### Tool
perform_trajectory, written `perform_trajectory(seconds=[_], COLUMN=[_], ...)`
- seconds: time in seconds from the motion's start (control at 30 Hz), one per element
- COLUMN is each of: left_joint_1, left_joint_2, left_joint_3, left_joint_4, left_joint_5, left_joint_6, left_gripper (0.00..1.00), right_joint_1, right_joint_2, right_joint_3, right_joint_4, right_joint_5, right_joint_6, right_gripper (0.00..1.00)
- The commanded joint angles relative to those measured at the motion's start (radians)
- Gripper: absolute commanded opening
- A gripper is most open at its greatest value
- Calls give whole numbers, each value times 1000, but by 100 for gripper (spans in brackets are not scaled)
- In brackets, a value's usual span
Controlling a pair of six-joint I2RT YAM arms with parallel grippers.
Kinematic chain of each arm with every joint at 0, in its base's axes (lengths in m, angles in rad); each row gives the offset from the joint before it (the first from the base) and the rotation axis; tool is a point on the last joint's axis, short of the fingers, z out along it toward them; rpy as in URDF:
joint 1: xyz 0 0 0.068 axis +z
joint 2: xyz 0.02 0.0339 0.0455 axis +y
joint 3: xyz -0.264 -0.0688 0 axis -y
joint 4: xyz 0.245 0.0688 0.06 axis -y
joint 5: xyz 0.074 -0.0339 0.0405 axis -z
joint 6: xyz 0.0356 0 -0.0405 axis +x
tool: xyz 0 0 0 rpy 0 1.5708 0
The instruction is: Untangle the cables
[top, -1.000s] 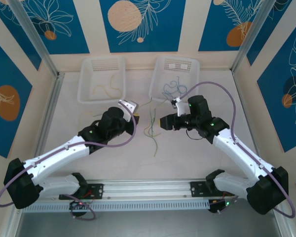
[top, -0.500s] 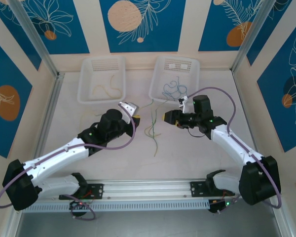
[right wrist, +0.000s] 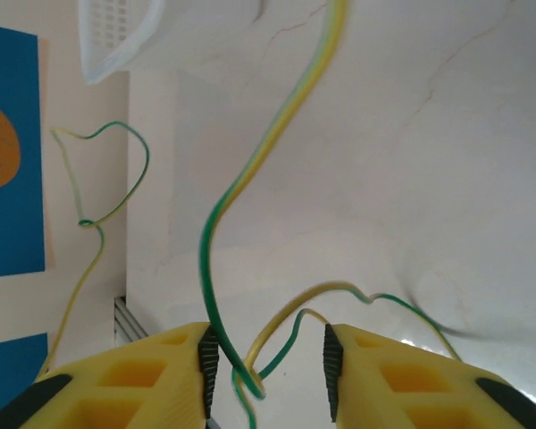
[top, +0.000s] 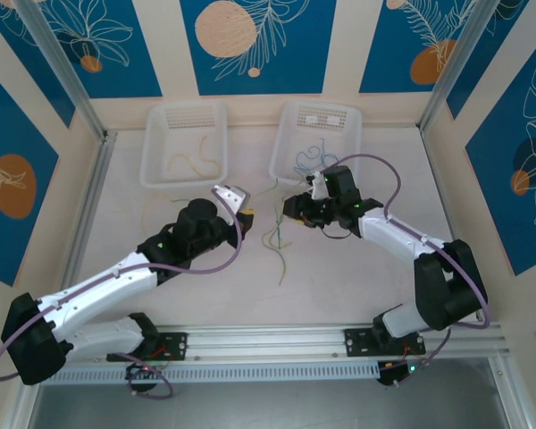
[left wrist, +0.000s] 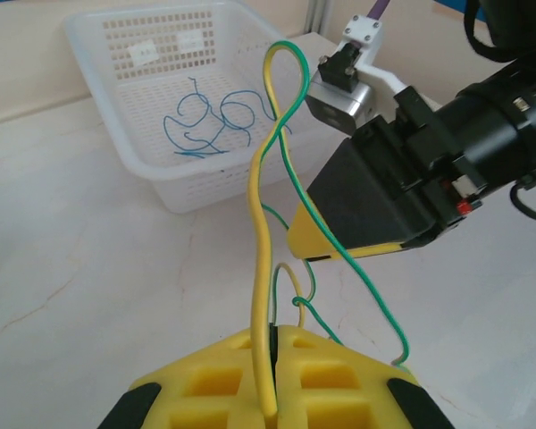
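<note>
Yellow-green cables [left wrist: 258, 259] pinched in left tool [left wrist: 270, 357], looping between spread right tool [right wrist: 266, 353].

The table [top: 339, 277] is pale, faintly veined like marble. Two white mesh baskets stand side by side at its far edge: the left basket [top: 186, 125] (with a few yellow cables [top: 196, 162] inside) and the right basket [top: 339, 143] (with blue cables [top: 311, 159]). Nearer, about mid-table, thin green and yellow cables [top: 279, 246] trail toward the near edge. One yellow-green cable [top: 152, 206] lies apart at the left.
</note>
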Motion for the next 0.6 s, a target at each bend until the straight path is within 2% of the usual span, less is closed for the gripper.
perform_trajectory(seconds=[0.0, 0.13, 0.27, 0.43, 0.57], left_joint_1=[8, 8, 8, 8, 8], left_joint_2=[-20, -22, -23, -23, -30], left_joint_3=[-11, -14, -15, -15, -17], left_joint_4=[34, 39, 38, 31, 22], left_joint_5=[25, 32, 27, 11, -16], left_joint_6=[4, 0, -2, -1, 2], left_gripper=[0, 0, 0, 0, 0], right_joint_1=[15, 33, 48, 53, 51], right_joint_2=[29, 52, 52, 39, 6], right_joint_3=[41, 70, 89, 90, 82], right_joint_4=[35, 32, 23, -4, -35], right_joint_5=[34, 48, 66, 97, 127], right_joint_6=[12, -1, -20, -43, -63], right_gripper=[36, 33, 16, 1, 0])
